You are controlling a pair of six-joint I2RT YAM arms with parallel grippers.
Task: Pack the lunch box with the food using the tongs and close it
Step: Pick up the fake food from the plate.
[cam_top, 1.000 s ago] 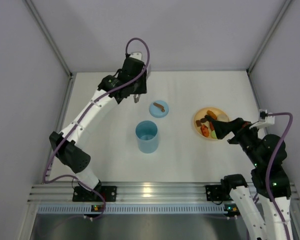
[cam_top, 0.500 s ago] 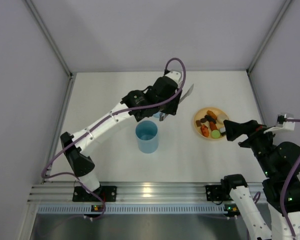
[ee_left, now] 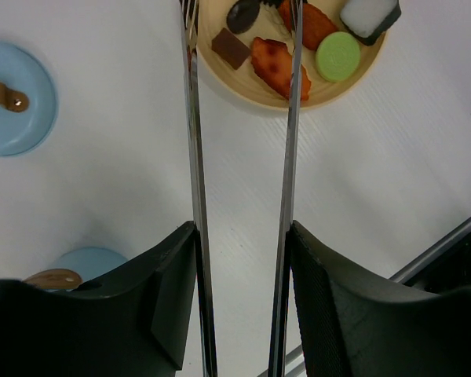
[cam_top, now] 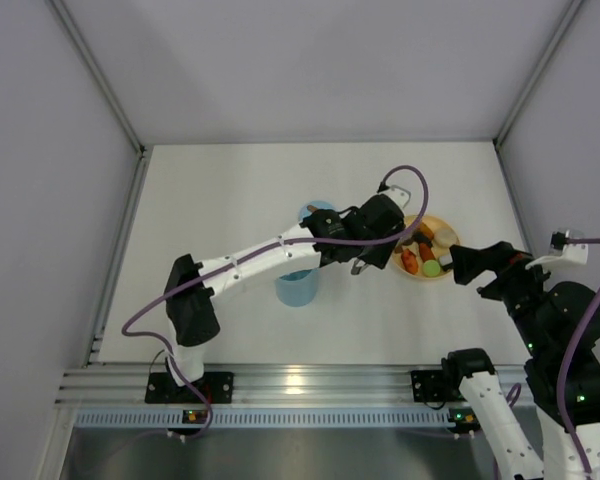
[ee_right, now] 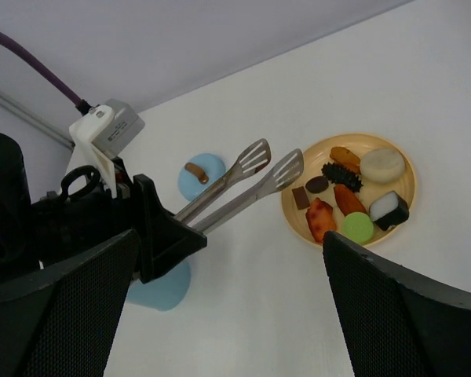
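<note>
My left gripper (ee_left: 241,259) is shut on the tongs (ee_left: 192,157), one finger pressing each slim silvery arm. The tongs' arms stand apart, and their tips (ee_right: 271,165) hover over the back-left edge of the plate among the food (ee_left: 276,67): brown, orange, red and a round green piece (ee_left: 337,55). The light blue lunch box (cam_top: 294,290) stands upright, partly under my left arm. Its lid (ee_left: 16,98), with a brown handle, lies flat behind it. My right gripper (ee_right: 231,314) is open and holds nothing, just right of the plate.
The food lies on a shallow orange-yellow plate (cam_top: 448,234) at the right of the white table. Grey walls close in the back and sides. A metal rail (cam_top: 300,382) runs along the near edge.
My left arm has swung from the back left, across the lunch box, to the plate with the tongs. The tongs' arms have spread a little. My right gripper has drawn back off the plate.
</note>
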